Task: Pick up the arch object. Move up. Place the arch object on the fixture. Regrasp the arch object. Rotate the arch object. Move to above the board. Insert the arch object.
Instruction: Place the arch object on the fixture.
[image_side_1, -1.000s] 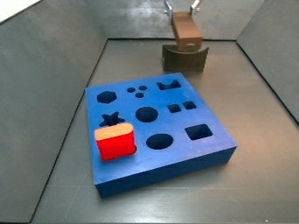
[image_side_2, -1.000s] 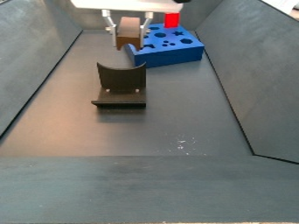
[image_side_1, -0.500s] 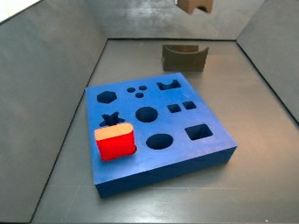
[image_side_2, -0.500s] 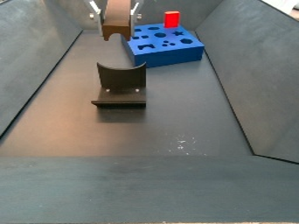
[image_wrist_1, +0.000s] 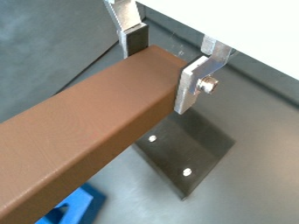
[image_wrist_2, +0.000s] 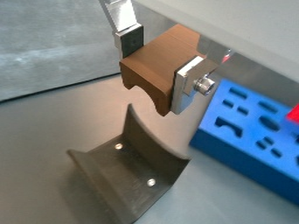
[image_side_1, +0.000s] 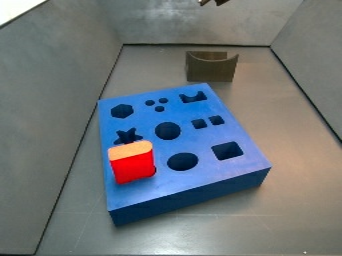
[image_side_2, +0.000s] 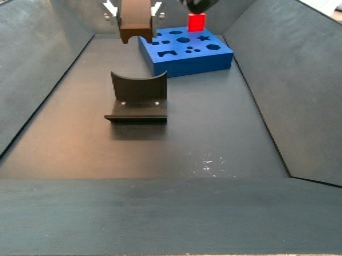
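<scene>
My gripper (image_wrist_2: 160, 66) is shut on the arch object (image_wrist_2: 155, 77), a brown wooden bar with a curved notch in its end face. One silver finger presses each side of it. The bar hangs in the air above the fixture (image_wrist_2: 131, 168), clear of its curved dip. In a side view the arch object (image_side_2: 132, 18) and gripper (image_side_2: 132, 10) sit high at the frame's upper edge, behind the fixture (image_side_2: 136, 96). In a wrist view the arch object (image_wrist_1: 82, 131) fills most of the frame, held by the gripper (image_wrist_1: 163, 64). The blue board (image_side_1: 174, 150) lies on the floor beyond the fixture (image_side_1: 210, 66).
A red cube with an orange top (image_side_1: 131, 163) stands on the board's near left corner, seen too as the red cube (image_side_2: 198, 21). Sloped grey walls enclose the dark floor (image_side_2: 187, 150) on all sides.
The gripper has risen a little and moved sideways about as much, turning as it went, with the arch object held in it. In one side view it has almost left the frame's upper edge.
</scene>
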